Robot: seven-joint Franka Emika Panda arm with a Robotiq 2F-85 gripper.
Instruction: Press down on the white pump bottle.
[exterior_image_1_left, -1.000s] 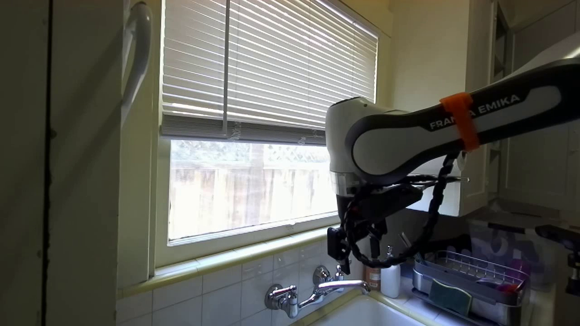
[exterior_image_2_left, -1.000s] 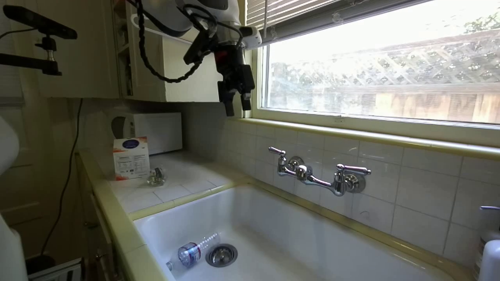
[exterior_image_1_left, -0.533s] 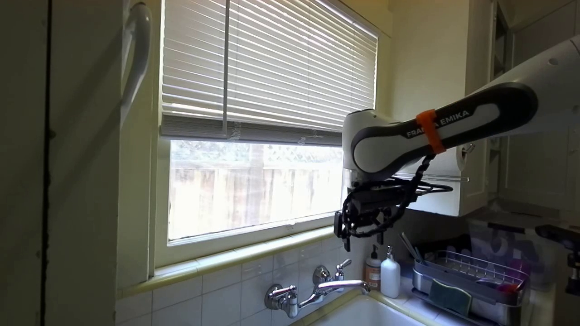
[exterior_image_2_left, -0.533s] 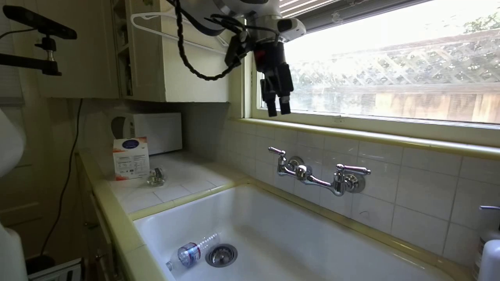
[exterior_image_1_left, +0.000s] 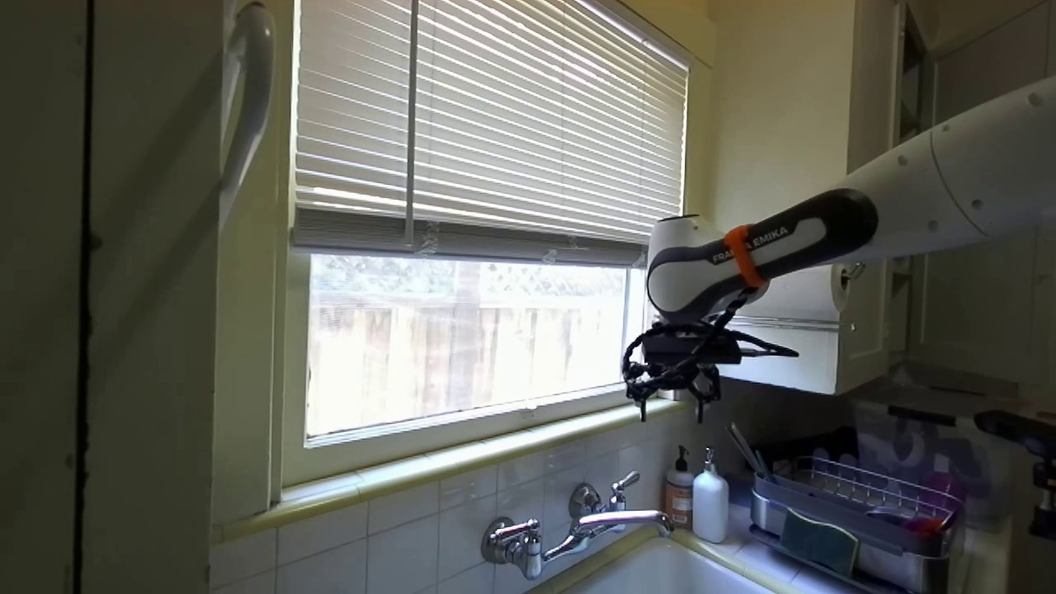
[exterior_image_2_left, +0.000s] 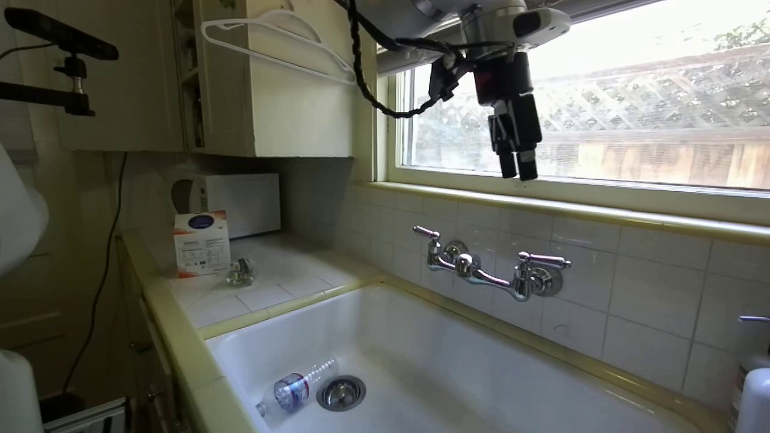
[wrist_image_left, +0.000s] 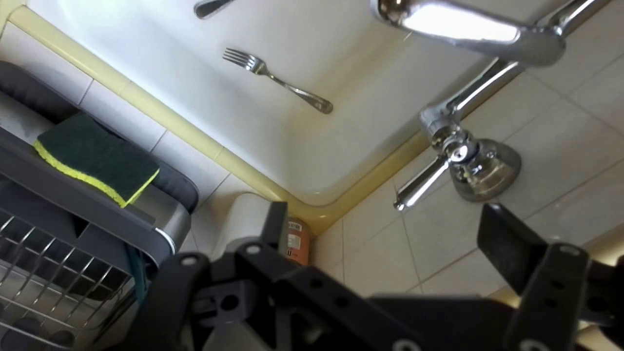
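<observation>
The white pump bottle (exterior_image_1_left: 710,505) stands upright at the sink corner, with a narrow silver pump head. In an exterior view only part of it (exterior_image_2_left: 755,400) shows at the lower right edge. In the wrist view its body (wrist_image_left: 246,217) is partly behind a finger. A darker brown-orange pump bottle (exterior_image_1_left: 680,495) stands close beside it. My gripper (exterior_image_1_left: 671,412) is open and empty, in the air above and slightly to the window side of the bottles. It also shows side-on (exterior_image_2_left: 518,171). In the wrist view the fingers (wrist_image_left: 386,209) are wide apart, with mostly wall tiles between them.
The chrome faucet (exterior_image_1_left: 615,520) juts from the wall beside the bottles. A dish rack (exterior_image_1_left: 874,528) with a sponge (wrist_image_left: 97,156) stands on their other side. The window sill (exterior_image_2_left: 601,211) runs behind. A fork (wrist_image_left: 287,85) and a clear plastic bottle (exterior_image_2_left: 295,391) lie in the sink.
My gripper has moved along the window toward the bottles' end of the sink. It no longer covers the bottles' pump heads. The bottles have not moved.
</observation>
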